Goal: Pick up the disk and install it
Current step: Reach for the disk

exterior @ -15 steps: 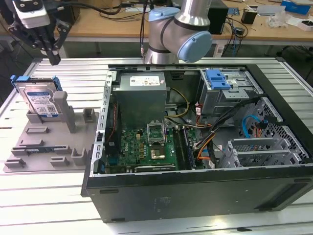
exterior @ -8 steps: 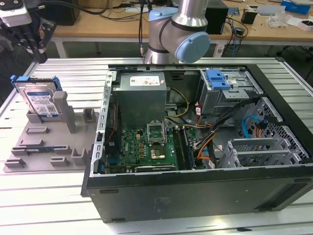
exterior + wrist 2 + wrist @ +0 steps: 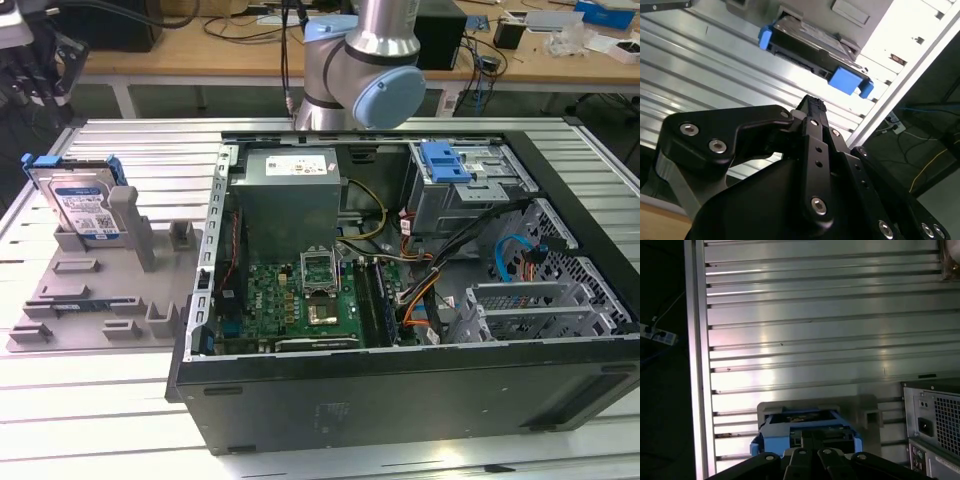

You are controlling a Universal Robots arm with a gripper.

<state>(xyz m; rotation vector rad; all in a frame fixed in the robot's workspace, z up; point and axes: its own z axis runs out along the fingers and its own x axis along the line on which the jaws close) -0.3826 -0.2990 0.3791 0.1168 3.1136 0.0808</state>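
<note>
- Exterior view's left: the disk [image 3: 85, 205] stands upright in a grey holder [image 3: 100, 300], edge free for grasping.
- Second wrist view: the gripper [image 3: 810, 102], closed and empty, aims at it.
- First wrist view: centred on the disk.

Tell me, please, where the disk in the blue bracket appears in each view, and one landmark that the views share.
Exterior view: the disk stands upright in the grey holder, at the exterior view's left, outside the computer case.
Second wrist view: edge-on beyond the gripper, with the ribbed table behind it.
First wrist view: edge-on just past the gripper, in the grey holder.
Shared landmark: the ribbed table.
</note>
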